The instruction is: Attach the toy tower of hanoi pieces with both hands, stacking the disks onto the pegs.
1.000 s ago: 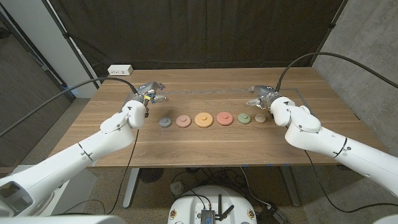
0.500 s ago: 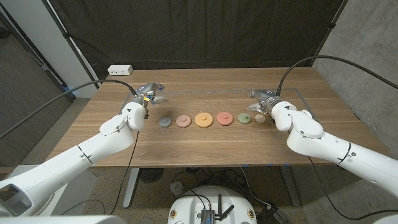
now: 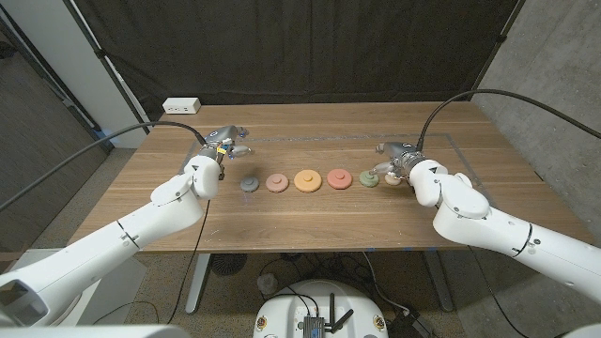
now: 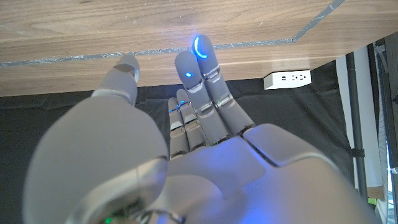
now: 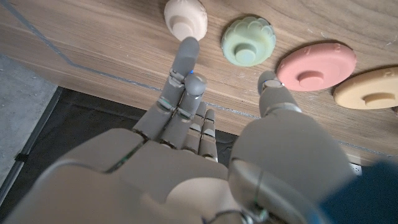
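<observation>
Now: both hands empty, fingers apart, over the table (image 3: 310,221).
Six disks in a row mid-table: grey (image 3: 249,184), salmon (image 3: 276,182), orange (image 3: 306,179), pink (image 3: 340,177), green (image 3: 369,178), beige (image 3: 392,177). Right hand (image 3: 392,160) just behind green and beige, fingertips (image 5: 188,46) near beige. Left hand (image 3: 225,143) behind grey, apart from it.

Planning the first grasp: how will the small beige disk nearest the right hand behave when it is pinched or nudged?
The beige disk looks rigid and probably light. Lying flat on the table, it should slide rather than roll. Its low rounded rim offers little to pinch, so the right hand may slip off; its raised centre may grip better.
</observation>
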Controlling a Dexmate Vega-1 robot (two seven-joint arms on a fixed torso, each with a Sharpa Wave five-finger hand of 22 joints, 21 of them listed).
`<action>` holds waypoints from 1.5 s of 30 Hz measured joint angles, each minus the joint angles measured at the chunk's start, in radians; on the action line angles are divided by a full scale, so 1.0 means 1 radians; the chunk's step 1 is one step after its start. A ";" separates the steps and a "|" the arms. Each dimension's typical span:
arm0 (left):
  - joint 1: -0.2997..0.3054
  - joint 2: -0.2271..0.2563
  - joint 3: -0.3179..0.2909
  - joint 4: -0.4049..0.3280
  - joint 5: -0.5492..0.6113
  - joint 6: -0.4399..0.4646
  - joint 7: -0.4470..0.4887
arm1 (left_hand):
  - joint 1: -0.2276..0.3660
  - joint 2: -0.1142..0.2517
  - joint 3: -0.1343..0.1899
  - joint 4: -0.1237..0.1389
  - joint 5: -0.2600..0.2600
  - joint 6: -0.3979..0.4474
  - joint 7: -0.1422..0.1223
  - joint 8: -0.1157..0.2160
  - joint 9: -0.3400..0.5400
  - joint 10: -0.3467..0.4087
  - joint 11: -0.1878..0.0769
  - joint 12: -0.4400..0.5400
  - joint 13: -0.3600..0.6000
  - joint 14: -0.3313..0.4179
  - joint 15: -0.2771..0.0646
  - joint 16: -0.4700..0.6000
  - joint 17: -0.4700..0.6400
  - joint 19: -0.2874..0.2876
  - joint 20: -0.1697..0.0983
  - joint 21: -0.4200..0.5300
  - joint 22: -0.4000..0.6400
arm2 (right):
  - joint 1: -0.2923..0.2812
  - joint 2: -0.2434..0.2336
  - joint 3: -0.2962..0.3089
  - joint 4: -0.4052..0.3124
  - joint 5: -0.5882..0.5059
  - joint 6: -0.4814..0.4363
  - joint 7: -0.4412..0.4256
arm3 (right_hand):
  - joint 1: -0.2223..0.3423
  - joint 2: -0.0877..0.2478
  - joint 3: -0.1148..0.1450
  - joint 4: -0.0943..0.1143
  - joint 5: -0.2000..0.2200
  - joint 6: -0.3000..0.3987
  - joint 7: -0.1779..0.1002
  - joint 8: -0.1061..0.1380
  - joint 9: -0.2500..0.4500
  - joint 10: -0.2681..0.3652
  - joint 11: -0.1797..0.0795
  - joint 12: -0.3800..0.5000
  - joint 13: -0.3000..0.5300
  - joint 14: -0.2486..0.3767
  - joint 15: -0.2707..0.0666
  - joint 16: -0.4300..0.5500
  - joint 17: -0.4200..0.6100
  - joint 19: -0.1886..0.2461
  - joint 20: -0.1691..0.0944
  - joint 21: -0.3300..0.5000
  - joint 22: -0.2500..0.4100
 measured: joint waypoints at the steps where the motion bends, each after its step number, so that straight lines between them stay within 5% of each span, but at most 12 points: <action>1: 0.000 0.000 0.000 0.000 0.000 0.000 0.000 | 0.000 0.000 0.000 0.000 0.000 0.000 0.000 0.000 0.000 0.000 0.000 0.000 0.000 0.000 0.000 0.002 0.000 0.000 0.000 0.000 0.000 | 0.000 0.000 0.000 0.000 -0.003 -0.001 0.001 | 0.000 0.000 0.000 0.000 0.000 -0.002 0.002 0.000 0.000 0.000 0.000 0.000 0.000 0.000 0.000 0.000 -0.001 0.000 0.000 0.000 0.000; 45: 0.031 0.010 -0.016 -0.005 -0.023 -0.004 0.022 | 0.002 0.002 -0.009 -0.001 0.005 0.017 -0.003 0.000 0.000 0.022 -0.007 -0.008 0.014 0.004 -0.004 0.024 -0.014 0.000 0.000 0.037 -0.029 | 0.071 0.106 -0.110 0.004 -0.194 -0.011 0.159 | 0.008 0.008 -0.028 0.000 0.000 -0.017 0.000 -0.004 -0.005 -0.016 0.005 0.000 -0.005 -0.002 -0.002 -0.005 -0.010 -0.016 0.009 0.042 -0.032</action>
